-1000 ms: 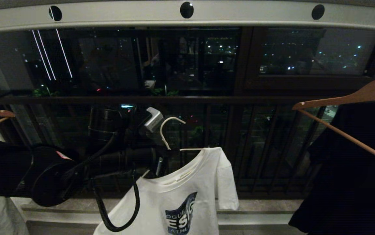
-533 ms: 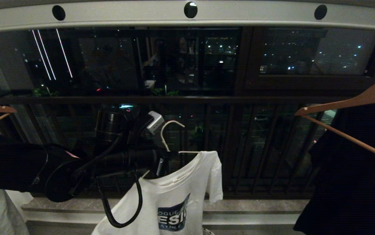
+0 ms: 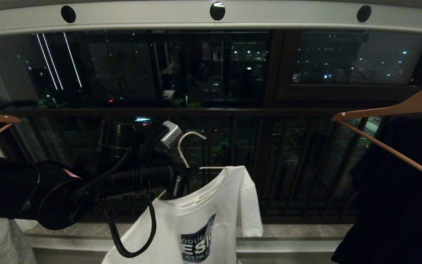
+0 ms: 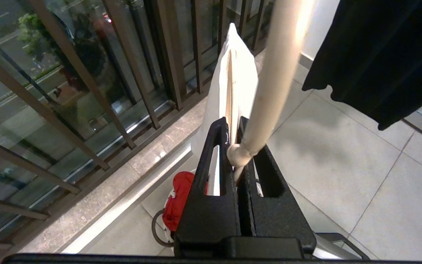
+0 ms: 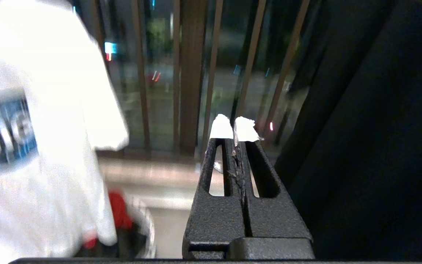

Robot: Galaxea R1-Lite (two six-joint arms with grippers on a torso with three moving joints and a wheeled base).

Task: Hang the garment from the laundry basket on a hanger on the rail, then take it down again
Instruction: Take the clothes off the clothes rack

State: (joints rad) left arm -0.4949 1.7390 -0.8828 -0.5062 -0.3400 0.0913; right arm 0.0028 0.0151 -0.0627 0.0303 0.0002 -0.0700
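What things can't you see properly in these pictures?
- T-shirt: its hem is cut off by the head view's bottom edge.
- Laundry basket: mostly hidden behind the left gripper in the left wrist view.
- Lettering on the chest graphic: blurred in the right wrist view.

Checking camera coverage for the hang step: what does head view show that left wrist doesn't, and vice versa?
Head only: the rail with its dark holes overhead, the hanger's hook free below it, the T-shirt's blue chest graphic, and a wooden hanger at right.

Left wrist only: the left gripper shut on the hanger at its neck, the laundry basket with a red cloth on the floor tiles below.

Both: the T-shirt draped on the hanger, the black garment, the balcony railing.
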